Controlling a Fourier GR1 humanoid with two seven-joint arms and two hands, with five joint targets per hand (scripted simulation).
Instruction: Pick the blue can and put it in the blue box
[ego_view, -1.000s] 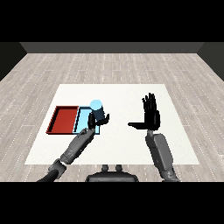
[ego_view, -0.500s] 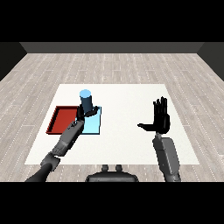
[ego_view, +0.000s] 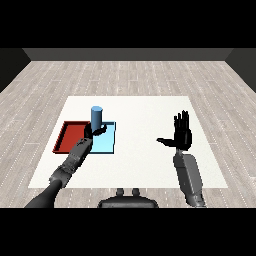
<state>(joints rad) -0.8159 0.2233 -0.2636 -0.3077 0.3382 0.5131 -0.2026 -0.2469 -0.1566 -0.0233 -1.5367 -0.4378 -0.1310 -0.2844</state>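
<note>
White table (ego_view: 150, 165) on grey plank floor: left hand (ego_view: 93, 132), fingers curled round the blue can (ego_view: 96, 116), has carried it over the light blue tray (ego_view: 107, 145), release next; right hand (ego_view: 182, 135) idle, fingers spread.

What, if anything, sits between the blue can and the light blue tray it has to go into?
Nothing visible does. The left robot hand is curled round the blue cylindrical can, at the far left edge of the flat light blue tray. The part of the tray that shows lies bare; the flat red tray lies beside it.
</note>
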